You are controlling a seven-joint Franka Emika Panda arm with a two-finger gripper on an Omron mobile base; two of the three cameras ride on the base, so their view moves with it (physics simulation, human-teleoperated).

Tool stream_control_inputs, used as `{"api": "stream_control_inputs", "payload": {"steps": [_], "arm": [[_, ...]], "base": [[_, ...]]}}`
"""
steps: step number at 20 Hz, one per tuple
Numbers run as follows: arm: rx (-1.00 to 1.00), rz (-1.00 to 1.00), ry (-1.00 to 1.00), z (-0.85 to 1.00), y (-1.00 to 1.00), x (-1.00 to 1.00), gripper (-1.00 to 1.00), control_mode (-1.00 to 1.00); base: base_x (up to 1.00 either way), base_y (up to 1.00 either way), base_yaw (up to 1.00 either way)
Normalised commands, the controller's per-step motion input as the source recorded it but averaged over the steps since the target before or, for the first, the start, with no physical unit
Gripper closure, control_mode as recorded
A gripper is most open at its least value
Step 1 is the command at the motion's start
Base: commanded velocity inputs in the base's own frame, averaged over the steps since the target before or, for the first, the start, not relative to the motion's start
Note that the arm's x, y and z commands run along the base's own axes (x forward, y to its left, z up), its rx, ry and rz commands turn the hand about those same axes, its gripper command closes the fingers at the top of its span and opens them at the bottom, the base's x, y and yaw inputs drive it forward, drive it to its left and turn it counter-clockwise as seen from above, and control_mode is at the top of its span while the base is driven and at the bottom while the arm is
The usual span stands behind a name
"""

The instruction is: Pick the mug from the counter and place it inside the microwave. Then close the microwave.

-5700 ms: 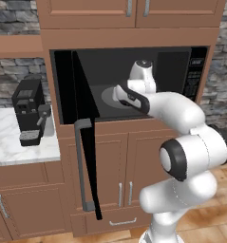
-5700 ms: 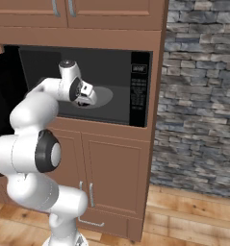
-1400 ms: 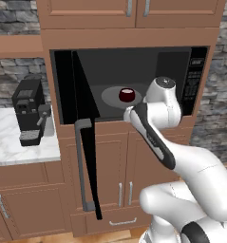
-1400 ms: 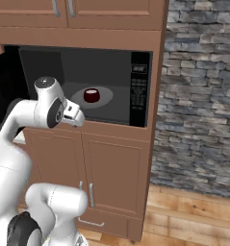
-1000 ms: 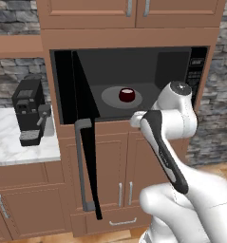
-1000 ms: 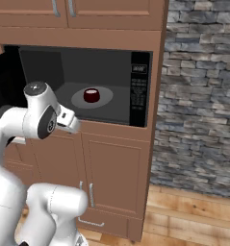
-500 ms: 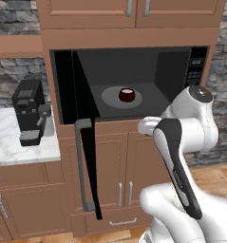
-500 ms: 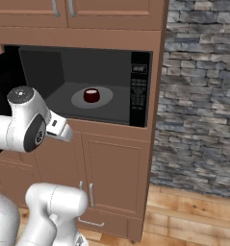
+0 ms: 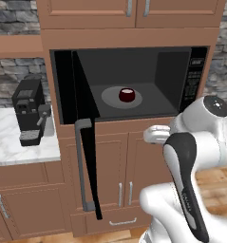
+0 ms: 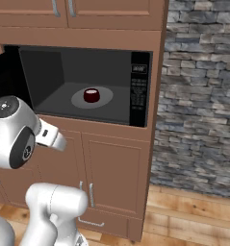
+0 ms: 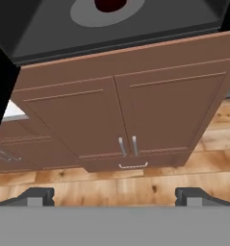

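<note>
Resting on the round turntable (image 9: 122,97) inside the microwave (image 9: 134,80), the mug (image 9: 127,95) marks the first half of the task as done, judged from its position; closing is left; the door (image 9: 84,142) stands swung wide at 9 o'clock of the cavity, its bar handle (image 9: 81,163) facing outward; the gripper (image 11: 114,194), fingers spread and empty, sits below the cavity before the wooden cabinets (image 11: 126,120); a coffee machine (image 9: 30,111) on the counter (image 9: 15,144) stands beyond the door, at 9 o'clock of it, possibly near any reach round the door.
</note>
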Motion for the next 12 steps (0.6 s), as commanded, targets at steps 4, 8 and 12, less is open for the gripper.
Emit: {"api": "stream_control_inputs", "payload": {"steps": [4,8,12], "arm": [[0.0,0.0,-0.13,0.0,-0.15,-0.24,-1.0,-1.0],[0.0,0.0,-0.1,0.0,-0.08,-0.16,-1.0,-1.0],[0.0,0.0,-0.07,0.0,-0.03,-0.16,-1.0,-1.0]], "base": [[0.0,0.0,0.0],[0.0,0.0,0.0],[0.0,0.0,0.0]]}}
